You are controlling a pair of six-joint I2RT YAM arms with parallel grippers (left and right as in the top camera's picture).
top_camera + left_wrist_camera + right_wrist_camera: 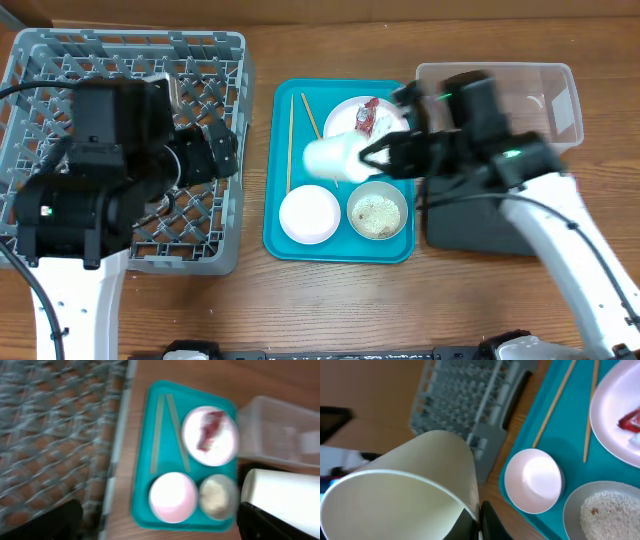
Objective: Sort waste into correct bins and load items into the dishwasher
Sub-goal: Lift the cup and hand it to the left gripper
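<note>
My right gripper is shut on the rim of a white paper cup, held on its side above the teal tray; the cup fills the lower left of the right wrist view. On the tray are the white plate with the red wrapper, two chopsticks, the white bowl and the grey bowl holding rice grains. My left gripper is open and empty over the right part of the grey dish rack. The napkin is not clearly visible.
The clear tub stands at the back right, with the black tray in front of it, partly under my right arm. A pale shape lies in the tub. Bare wooden table lies in front of the tray.
</note>
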